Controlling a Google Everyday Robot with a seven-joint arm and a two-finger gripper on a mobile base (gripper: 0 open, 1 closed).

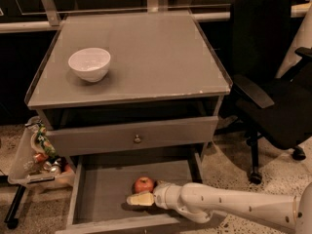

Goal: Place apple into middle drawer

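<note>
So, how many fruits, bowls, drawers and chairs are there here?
Apple: 1, beside the end effector inside the middle drawer
White bowl: 1
Drawers: 2, the open middle drawer and the knobbed drawer above it
Office chair: 1
Total: 5

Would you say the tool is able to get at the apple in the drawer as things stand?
Probably yes: the tool lies inside the open drawer right beside the apple, with nothing between them.
</note>
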